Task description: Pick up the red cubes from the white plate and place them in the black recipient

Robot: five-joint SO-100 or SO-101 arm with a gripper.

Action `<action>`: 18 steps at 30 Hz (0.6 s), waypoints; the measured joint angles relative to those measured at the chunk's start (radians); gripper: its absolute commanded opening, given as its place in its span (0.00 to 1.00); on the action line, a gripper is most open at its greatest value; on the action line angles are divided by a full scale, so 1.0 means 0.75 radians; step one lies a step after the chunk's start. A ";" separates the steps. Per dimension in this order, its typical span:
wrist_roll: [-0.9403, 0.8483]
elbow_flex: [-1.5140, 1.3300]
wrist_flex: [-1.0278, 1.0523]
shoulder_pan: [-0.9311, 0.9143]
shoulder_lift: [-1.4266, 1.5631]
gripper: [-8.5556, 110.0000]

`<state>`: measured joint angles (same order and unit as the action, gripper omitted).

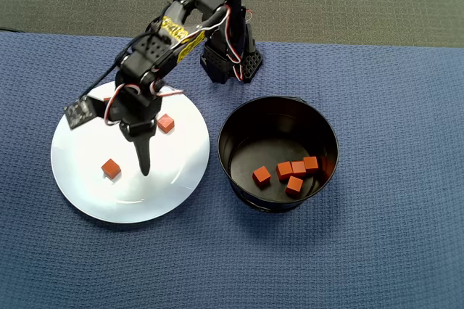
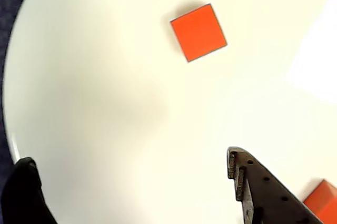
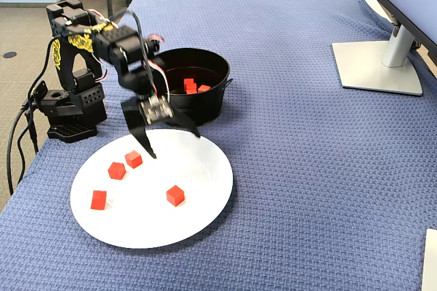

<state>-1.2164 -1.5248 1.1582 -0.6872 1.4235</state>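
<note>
Poised with jaws spread wide and empty, black two-finger gripper [image 3: 169, 142] above large glossy white plate [image 3: 198, 216] on blue woven cloth. Four small matte orange-red cubes [image 3: 175, 195] on the plate, apart from one another in the fixed view; five more already inside tall-walled round black container [image 1: 232, 120] just beside it. Nearest target cube [image 2: 198, 32] lying free ahead of the fingertips in the wrist view. Likely light, rigid, easy to nudge across the slick glaze; best pinched squarely across two opposite flat faces.
</note>
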 measured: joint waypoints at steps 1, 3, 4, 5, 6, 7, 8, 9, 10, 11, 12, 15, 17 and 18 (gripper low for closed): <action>-0.012 0.000 -0.022 -0.004 -0.031 0.39; -0.041 0.000 -0.061 -0.016 -0.090 0.39; -0.055 0.000 -0.080 -0.022 -0.115 0.39; -0.072 0.000 -0.106 -0.035 -0.139 0.40; -0.094 0.000 -0.129 -0.047 -0.164 0.40; -0.119 0.000 -0.155 -0.059 -0.188 0.40; -0.145 0.000 -0.182 -0.070 -0.211 0.40; -0.178 0.000 -0.205 -0.080 -0.233 0.39; -0.205 0.002 -0.221 -0.082 -0.252 0.38; -0.229 0.010 -0.229 -0.082 -0.264 0.37; -0.254 0.014 -0.233 -0.080 -0.270 0.37; -0.290 0.059 -0.235 -0.067 -0.286 0.36; -0.299 0.086 -0.235 -0.067 -0.297 0.35; -0.299 0.098 -0.235 -0.067 -0.307 0.35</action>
<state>-1.4404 -1.4511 0.9817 -0.7378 1.1934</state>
